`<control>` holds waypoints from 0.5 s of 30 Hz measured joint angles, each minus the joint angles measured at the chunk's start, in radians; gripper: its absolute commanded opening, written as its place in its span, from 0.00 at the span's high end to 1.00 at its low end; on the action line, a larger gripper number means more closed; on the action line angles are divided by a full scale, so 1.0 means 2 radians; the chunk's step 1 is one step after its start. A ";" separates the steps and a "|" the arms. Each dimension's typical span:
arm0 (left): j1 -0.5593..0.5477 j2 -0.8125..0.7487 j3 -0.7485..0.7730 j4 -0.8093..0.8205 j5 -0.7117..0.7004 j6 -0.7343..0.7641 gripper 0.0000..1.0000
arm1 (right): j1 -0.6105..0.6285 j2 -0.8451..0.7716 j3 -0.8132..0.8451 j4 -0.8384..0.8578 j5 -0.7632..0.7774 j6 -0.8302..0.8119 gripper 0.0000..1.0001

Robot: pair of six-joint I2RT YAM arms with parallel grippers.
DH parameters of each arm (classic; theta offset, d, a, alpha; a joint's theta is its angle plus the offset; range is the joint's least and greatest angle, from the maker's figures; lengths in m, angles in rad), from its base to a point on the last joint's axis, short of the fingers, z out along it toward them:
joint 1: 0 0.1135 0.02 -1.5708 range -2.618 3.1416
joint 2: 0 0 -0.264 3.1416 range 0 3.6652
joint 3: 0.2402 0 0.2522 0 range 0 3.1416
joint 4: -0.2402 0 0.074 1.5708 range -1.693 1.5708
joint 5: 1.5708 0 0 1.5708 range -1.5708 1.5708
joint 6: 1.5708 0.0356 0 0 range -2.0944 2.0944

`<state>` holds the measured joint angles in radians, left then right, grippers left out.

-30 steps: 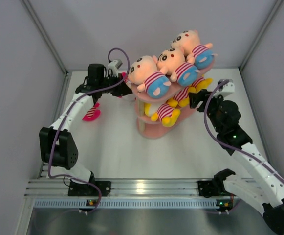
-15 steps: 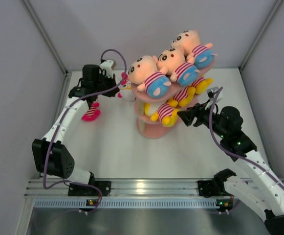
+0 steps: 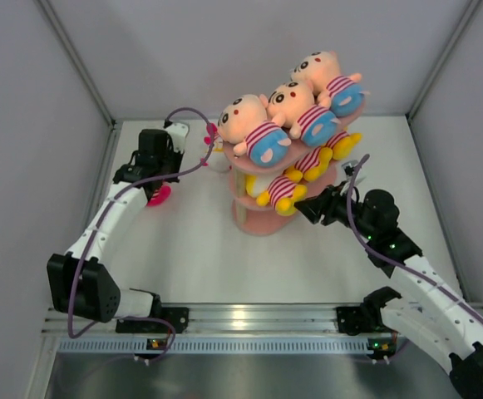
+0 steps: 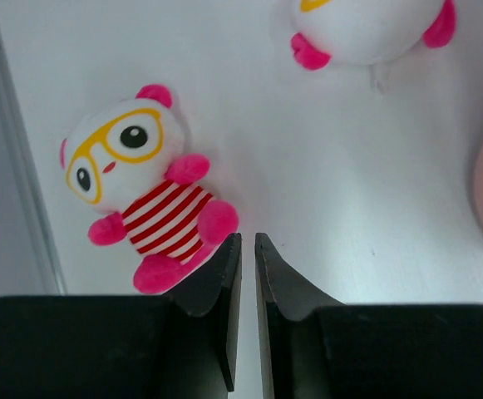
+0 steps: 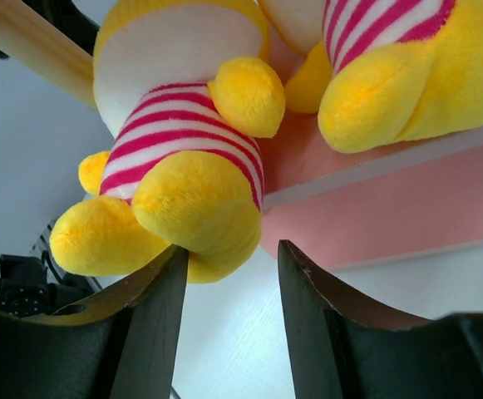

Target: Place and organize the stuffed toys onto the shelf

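Plainly two toys are yet to be shelved, and both lie on the worktop to the left of the shelf; the toy with yellow glasses lies face up in its red-striped shirt, and a second white toy with pink paws lies nearer the shelf. The left tool hangs just beside the glasses toy's foot with its fingers pressed almost together and nothing between them; so the step in hand looks like fetching that toy. To do it well the jaws must first spread wide; then the tool should shift toward the toy's right until the striped belly sits between the fingers, come straight down, and close across the trunk rather than on a paw, since a limb would let the body swing and snag on a board's edge. The three dolls fill the top board; a lower board looks the likelier place, though I cannot tell how much room is left there.

Meanwhile the right tool stands open and empty just below the yellow toy, whose legs overhang the middle board; it is best drawn straight back, or used to nudge those legs gently inward, lest the toy be dragged off.
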<state>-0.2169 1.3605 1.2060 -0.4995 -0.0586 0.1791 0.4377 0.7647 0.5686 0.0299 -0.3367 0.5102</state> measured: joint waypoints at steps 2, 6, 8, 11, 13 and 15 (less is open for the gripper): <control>0.000 -0.006 -0.010 0.000 -0.022 0.009 0.79 | 0.001 0.002 -0.004 0.014 0.000 0.012 0.57; 0.000 -0.022 -0.031 -0.002 -0.047 0.020 0.76 | 0.007 0.007 -0.010 0.055 0.006 0.031 0.63; 0.000 -0.028 -0.037 -0.002 -0.052 0.023 0.76 | 0.010 0.016 -0.010 0.076 0.010 0.039 0.65; 0.000 -0.030 -0.039 -0.001 -0.058 0.027 0.76 | 0.021 0.035 -0.009 0.095 0.018 0.045 0.68; 0.000 -0.030 -0.040 -0.001 -0.060 0.028 0.73 | 0.032 0.050 -0.009 0.105 0.025 0.049 0.70; 0.000 -0.030 -0.040 -0.001 -0.062 0.030 0.70 | 0.044 0.063 -0.009 0.115 0.036 0.051 0.71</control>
<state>-0.2165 1.3003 1.1252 -0.5022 -0.1818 0.2394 0.5266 0.8898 0.5510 0.2604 -0.2653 0.6117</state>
